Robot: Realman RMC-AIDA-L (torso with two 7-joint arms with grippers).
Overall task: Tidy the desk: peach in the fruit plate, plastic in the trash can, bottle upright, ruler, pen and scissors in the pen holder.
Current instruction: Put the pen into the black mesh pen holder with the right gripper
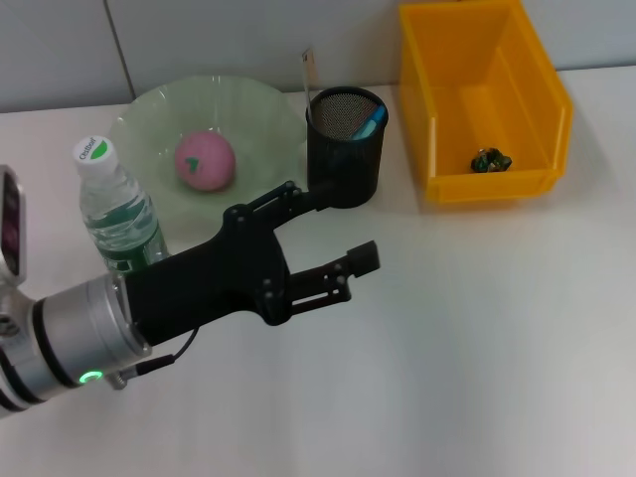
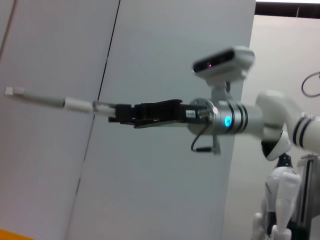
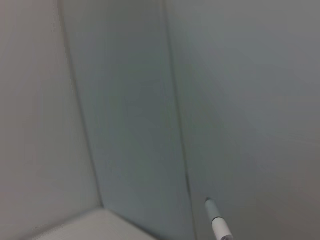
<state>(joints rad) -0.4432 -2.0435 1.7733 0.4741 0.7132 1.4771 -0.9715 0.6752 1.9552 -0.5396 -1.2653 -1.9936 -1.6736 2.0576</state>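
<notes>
**Desk nearly tidy, left arm empty over it**

The left pincer (image 1: pixel 333 238) hangs spread and empty above the desk (image 1: pixel 477 348). The upright bottle (image 1: pixel 117 214) beside the plate (image 1: pixel 149 119) looks light, smooth and slippery; its waist seems the safest hold. The pink peach (image 1: pixel 205 160) rests on the plate.

The peach (image 1: pixel 205 160) is pink on a pale green fruit plate (image 1: pixel 149 114). The pen holder (image 1: pixel 345 146) is black mesh (a blue tip shows inside). The trash can (image 1: pixel 437 99) is bright orange-yellow; the bottle (image 1: pixel 117 212) is clear, white-capped, green-labelled.
</notes>
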